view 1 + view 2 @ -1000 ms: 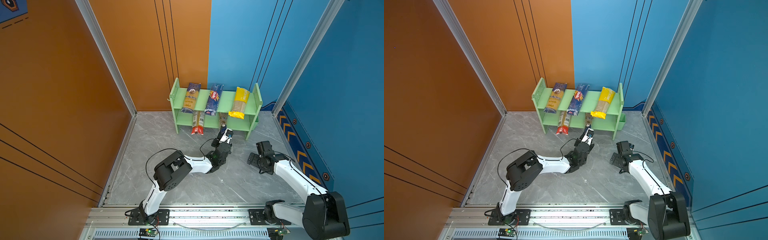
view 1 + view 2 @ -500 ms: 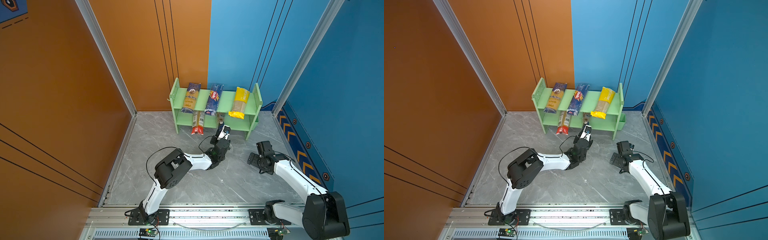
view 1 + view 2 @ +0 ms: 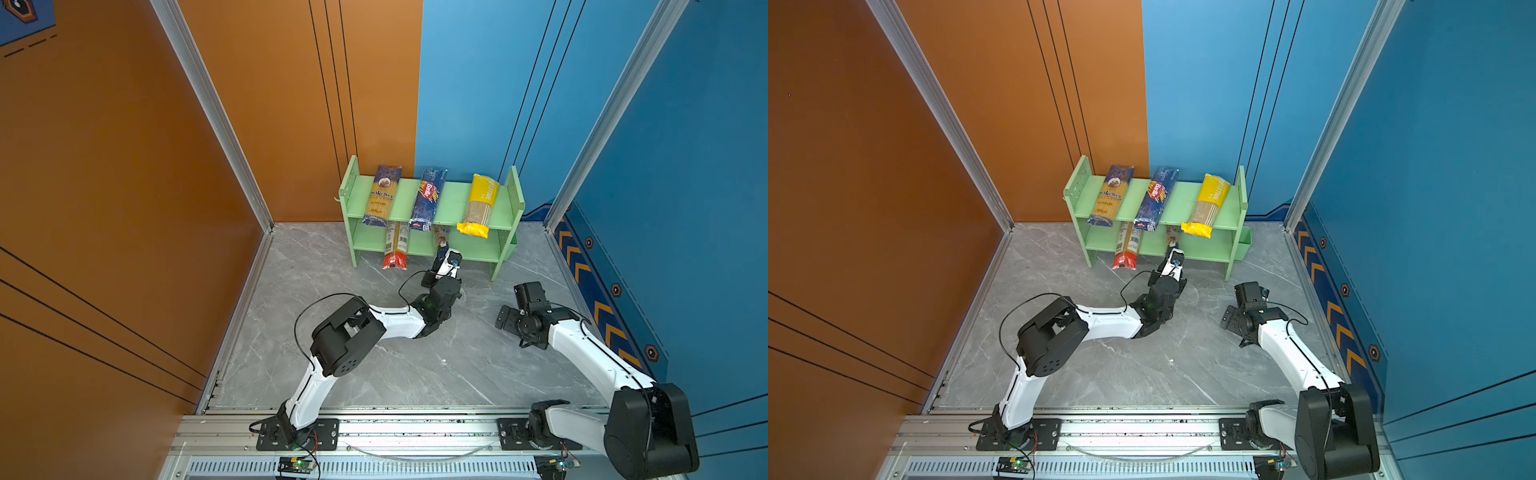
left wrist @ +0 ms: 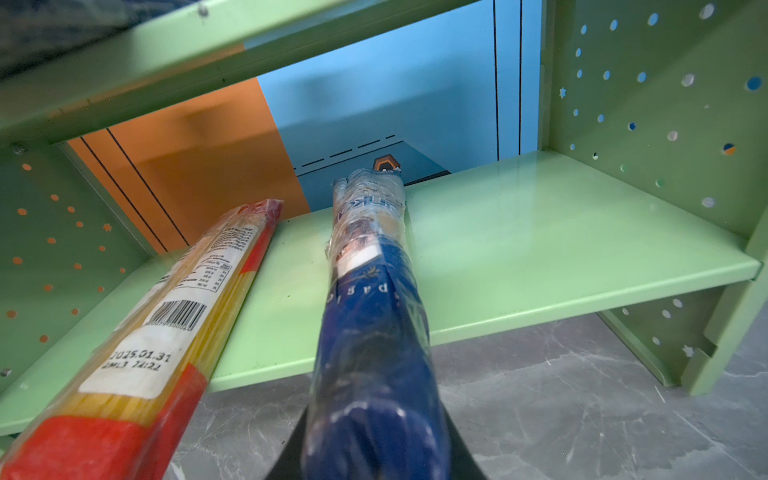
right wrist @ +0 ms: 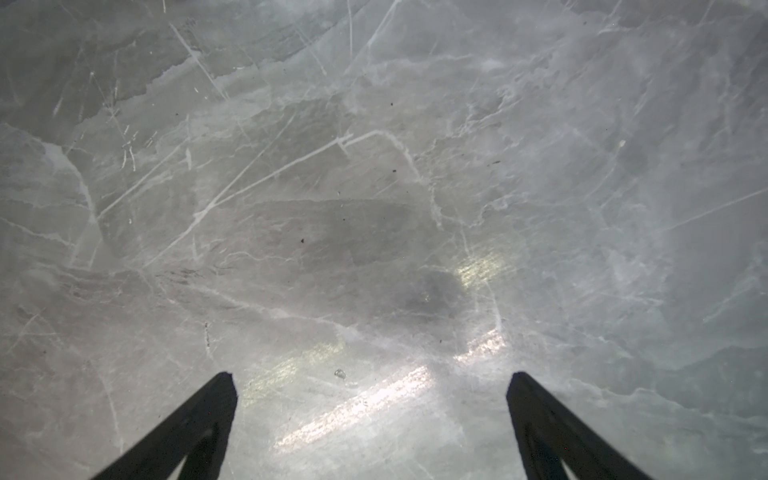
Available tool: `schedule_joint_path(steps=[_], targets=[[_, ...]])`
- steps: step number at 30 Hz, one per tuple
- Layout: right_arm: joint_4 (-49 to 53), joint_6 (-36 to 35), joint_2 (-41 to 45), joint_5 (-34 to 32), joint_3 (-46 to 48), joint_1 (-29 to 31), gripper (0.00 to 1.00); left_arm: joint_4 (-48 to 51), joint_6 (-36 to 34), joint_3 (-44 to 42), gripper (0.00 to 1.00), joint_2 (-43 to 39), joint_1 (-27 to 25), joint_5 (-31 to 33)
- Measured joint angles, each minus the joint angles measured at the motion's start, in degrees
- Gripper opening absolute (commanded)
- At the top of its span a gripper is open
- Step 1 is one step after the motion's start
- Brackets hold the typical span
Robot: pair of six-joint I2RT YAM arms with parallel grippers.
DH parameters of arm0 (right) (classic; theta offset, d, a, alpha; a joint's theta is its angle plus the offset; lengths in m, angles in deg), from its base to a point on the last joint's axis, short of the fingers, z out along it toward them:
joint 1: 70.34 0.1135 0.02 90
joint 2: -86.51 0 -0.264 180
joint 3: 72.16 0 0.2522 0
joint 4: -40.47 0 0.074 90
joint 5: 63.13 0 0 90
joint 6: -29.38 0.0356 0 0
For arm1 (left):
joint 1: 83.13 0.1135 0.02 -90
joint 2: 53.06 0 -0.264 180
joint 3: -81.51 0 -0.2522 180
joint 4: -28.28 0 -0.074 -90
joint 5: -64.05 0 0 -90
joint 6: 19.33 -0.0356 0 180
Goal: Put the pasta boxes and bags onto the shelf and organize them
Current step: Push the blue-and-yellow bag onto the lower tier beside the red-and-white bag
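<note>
L gripper [image 3: 444, 255] clenched on blue pack [image 4: 374, 324] at shelf's [image 4: 540, 257] lower tier; R gripper [image 5: 371, 376] empty.
Near: R gripper jaws spread wide over floor [image 5: 374, 166], well apart from shelf. Mid: L gripper grips blue pack's tail, far end reaching over lower tier approx centre; can't tell if it rests there. Red-ended pack [image 4: 174, 332] lies just beside it, to its left, red end overhanging front edge. Far: top tier has 3 packs front-to-back, l→r: blue-yellow pack [image 3: 380, 197], Barilla pack [image 3: 428, 199], yellow pack [image 3: 478, 205], front ends poking past edge.
</note>
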Motion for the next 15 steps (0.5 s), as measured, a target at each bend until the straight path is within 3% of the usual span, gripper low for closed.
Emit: schedule_joint_path(steps=[4, 9, 10, 12, 15], targets=[[0.00, -0.04, -0.02, 0.15, 0.33, -0.31, 1.00, 0.09, -0.02, 0.09, 0.09, 0.02, 0.00, 0.00], [-0.02, -0.26, 0.00, 0.20, 0.66, -0.68, 1.00, 0.17, -0.22, 0.87, 0.10, 0.61, 0.00, 0.02], [-0.02, -0.28, 0.00, 0.22, 0.79, -0.76, 1.00, 0.17, -0.22, 1.05, 0.16, 0.76, 0.00, 0.00], [-0.02, -0.42, 0.00, 0.39, 1.07, -0.87, 1.00, 0.17, -0.24, 1.09, 0.36, 0.81, 0.00, 0.00], [-0.02, -0.44, 0.04, 0.59, 1.36, -1.27, 1.00, -0.22, -0.48, 1.29, 0.41, 0.81, -0.02, 0.00]])
